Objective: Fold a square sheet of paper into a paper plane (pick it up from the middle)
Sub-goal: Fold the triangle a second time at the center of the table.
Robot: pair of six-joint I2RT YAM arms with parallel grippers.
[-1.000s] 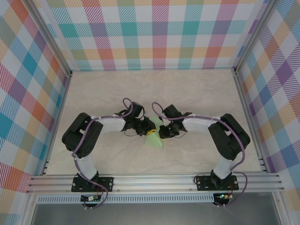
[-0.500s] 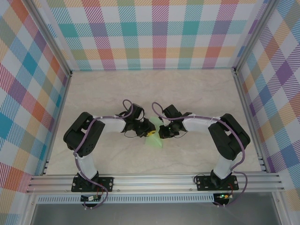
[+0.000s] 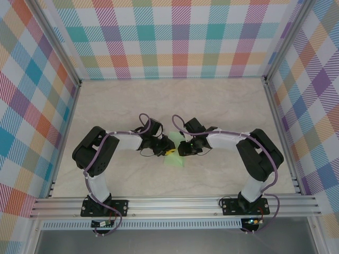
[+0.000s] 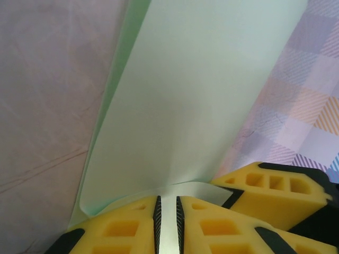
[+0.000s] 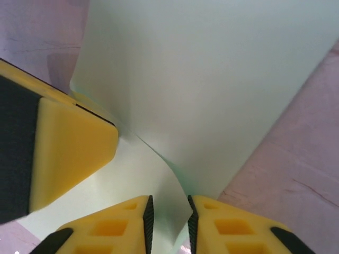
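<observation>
Paper (image 3: 175,160), near end: pale green tip pokes toward the near edge, just past where both arms' fingers meet, mid tabletop (image 3: 212,106). Can't tell if the tip touches the surface.
Long axis: roughly near–far, betw. the two arms. Folded and blunt-ended, not a flat square.
Left fingers (image 4: 122,230): come in from the left. Nearly closed, only a thin slit, w/ the paper showing thru it, not pinched. Sheet stands up ahead of them.
Right fingers (image 5: 222,222): come in from the right. Narrow gap, a bit wider than the left's, w/ a curled flap running thru it. Not gripping the paper, I judge.
Spacing: the two pairs just beside each other, tips facing.
Nearer arm: neither. Paper sits evenly betw. both.
Next move (judged): hinges on keeping the fold along that near–far line. A sideways pull could tear it or open it up.
Far side: a bit of green beyond the fingers, then bare tabletop to the far wall.
</observation>
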